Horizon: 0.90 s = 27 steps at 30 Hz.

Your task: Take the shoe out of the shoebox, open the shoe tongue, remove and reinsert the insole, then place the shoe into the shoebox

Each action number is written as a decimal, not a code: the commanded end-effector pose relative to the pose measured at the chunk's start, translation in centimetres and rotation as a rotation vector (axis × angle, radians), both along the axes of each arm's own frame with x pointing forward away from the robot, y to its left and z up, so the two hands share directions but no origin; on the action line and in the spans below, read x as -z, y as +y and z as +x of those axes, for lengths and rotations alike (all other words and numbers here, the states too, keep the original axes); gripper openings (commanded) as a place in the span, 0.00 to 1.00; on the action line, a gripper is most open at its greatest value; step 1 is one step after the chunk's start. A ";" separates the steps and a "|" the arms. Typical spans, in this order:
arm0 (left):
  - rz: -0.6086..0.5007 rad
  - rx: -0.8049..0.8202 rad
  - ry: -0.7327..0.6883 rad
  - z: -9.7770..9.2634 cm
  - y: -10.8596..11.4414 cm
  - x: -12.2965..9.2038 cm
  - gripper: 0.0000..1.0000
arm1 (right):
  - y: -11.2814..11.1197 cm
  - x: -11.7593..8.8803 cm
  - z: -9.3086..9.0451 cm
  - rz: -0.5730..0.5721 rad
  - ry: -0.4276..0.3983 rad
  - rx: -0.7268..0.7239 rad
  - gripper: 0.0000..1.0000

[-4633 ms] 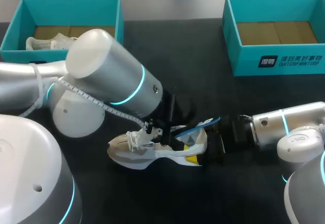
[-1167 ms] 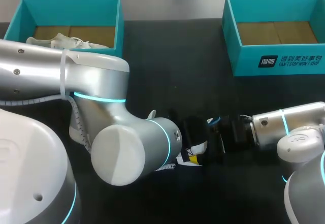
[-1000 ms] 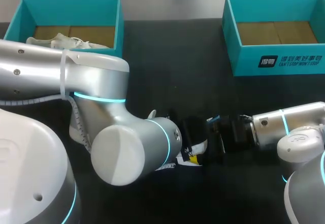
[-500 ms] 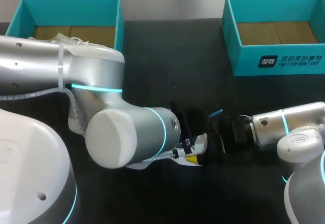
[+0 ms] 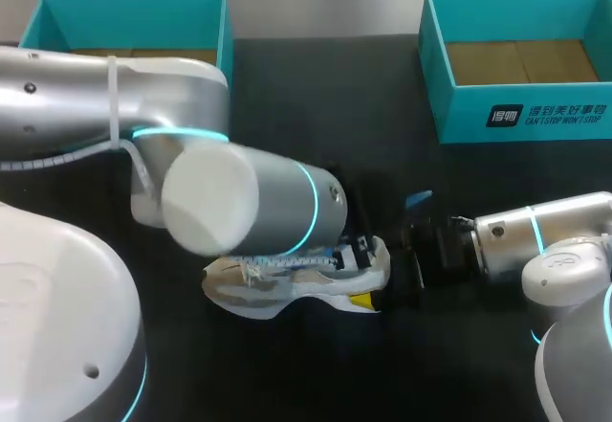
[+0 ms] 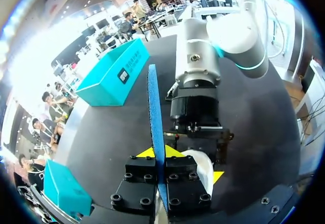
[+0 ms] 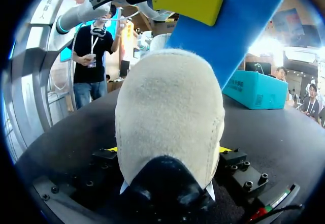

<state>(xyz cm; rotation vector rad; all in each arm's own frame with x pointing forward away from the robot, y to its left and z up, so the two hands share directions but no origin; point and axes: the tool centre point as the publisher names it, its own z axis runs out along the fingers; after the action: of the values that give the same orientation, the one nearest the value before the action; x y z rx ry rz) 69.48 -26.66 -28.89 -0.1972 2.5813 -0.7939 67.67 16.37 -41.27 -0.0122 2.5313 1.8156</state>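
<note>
Pinching blue insole (image 6: 154,102) just above shoe (image 5: 277,293): left gripper (image 6: 158,154). Right gripper (image 7: 167,149) clamped on shoe heel, on table (image 5: 316,97).

— What kind of place is this?
— A robot test bench, more lab than home.
— What shows it?
— Two silver machine arms with glowing cyan rings, the left arm (image 5: 86,87) and the right arm (image 5: 545,231), reach over a black table (image 5: 325,87). It carries a teal left shoebox (image 5: 134,6) and a matching right shoebox (image 5: 459,111).
</note>
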 end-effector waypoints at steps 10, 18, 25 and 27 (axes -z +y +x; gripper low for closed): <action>-0.034 0.128 0.139 0.2 -2.0 -3.1 0.00 | 0.2 -0.1 -0.1 -0.005 0.000 0.000 0.00; -0.115 0.278 0.249 0.0 -2.9 -6.3 0.00 | 0.2 -0.1 -0.1 -0.005 0.000 0.000 0.00; -0.195 0.350 0.271 0.0 -3.9 -9.7 0.00 | 0.2 -0.1 -0.1 -0.005 0.000 0.000 0.00; -0.223 0.379 0.277 -0.2 -4.3 -10.6 0.00 | 0.2 -0.1 -0.1 -0.005 0.000 0.000 0.00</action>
<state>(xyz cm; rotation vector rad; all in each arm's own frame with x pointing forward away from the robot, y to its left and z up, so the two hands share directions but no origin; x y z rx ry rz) 69.33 -31.49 -18.85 0.0491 2.7508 -1.2108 67.67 16.37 -41.27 -0.0122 2.5312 1.8156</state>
